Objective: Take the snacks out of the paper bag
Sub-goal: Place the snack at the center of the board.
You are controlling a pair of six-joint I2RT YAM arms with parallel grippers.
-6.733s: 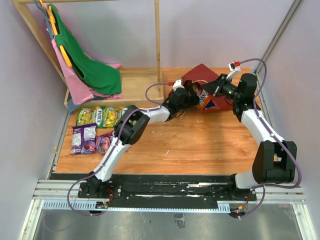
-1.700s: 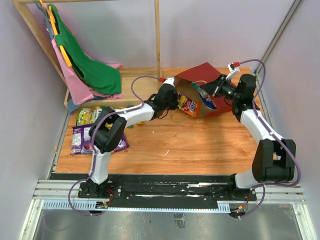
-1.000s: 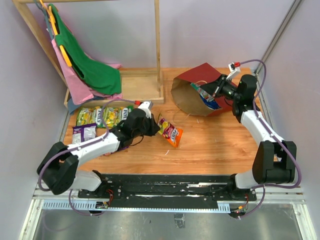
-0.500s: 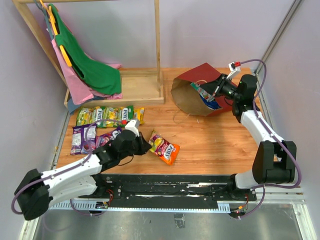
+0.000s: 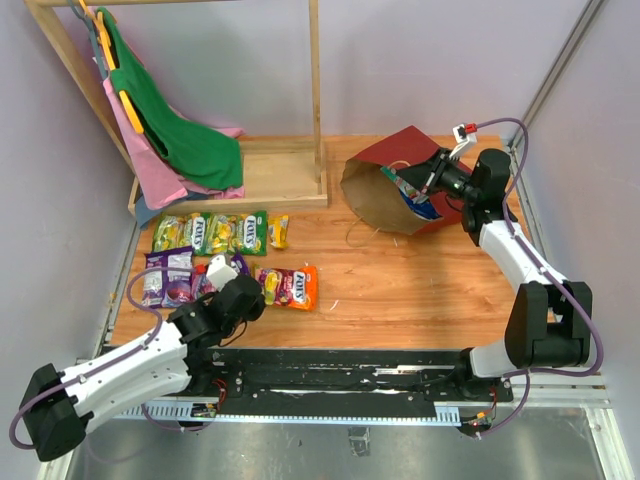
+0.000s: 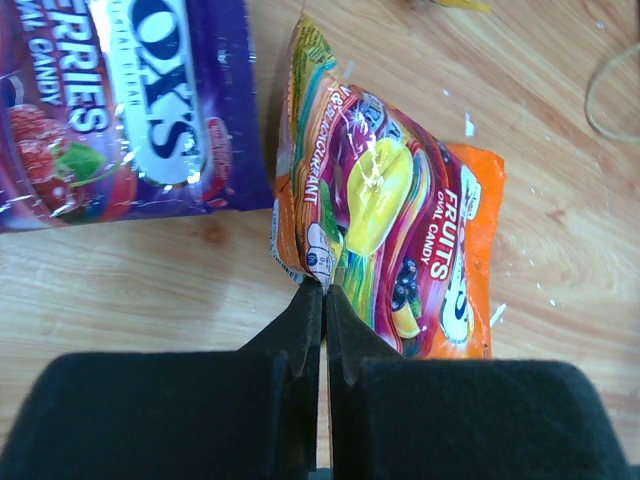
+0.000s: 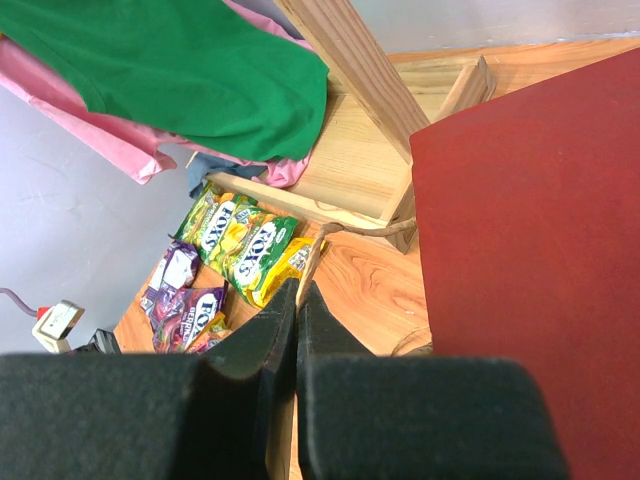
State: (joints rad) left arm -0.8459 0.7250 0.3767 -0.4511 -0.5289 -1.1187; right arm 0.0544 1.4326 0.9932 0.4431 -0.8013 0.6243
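The paper bag (image 5: 385, 190), dark red outside and brown inside, lies tilted at the back right with its mouth facing left. A blue chip bag (image 5: 412, 197) shows inside it. My right gripper (image 5: 432, 176) is shut on the bag's thin tan handle (image 7: 318, 243), beside the bag's red wall (image 7: 540, 200). My left gripper (image 6: 323, 290) is shut on the corner of an orange fruit candy packet (image 6: 410, 230), which rests on the wood next to a purple packet (image 6: 130, 100). In the top view that orange packet (image 5: 292, 287) lies just right of my left gripper (image 5: 257, 291).
Green candy packets (image 5: 210, 233), a yellow one (image 5: 278, 231) and purple ones (image 5: 165, 278) lie in rows at the left. A wooden rack (image 5: 280, 175) with green and pink cloths (image 5: 185, 140) stands at the back left. A loose handle loop (image 5: 358, 232) lies before the bag's mouth.
My left arm has drawn back toward the near left, carrying the orange packet from mid-table over beside the purple packets. The right gripper and bag have hardly moved.
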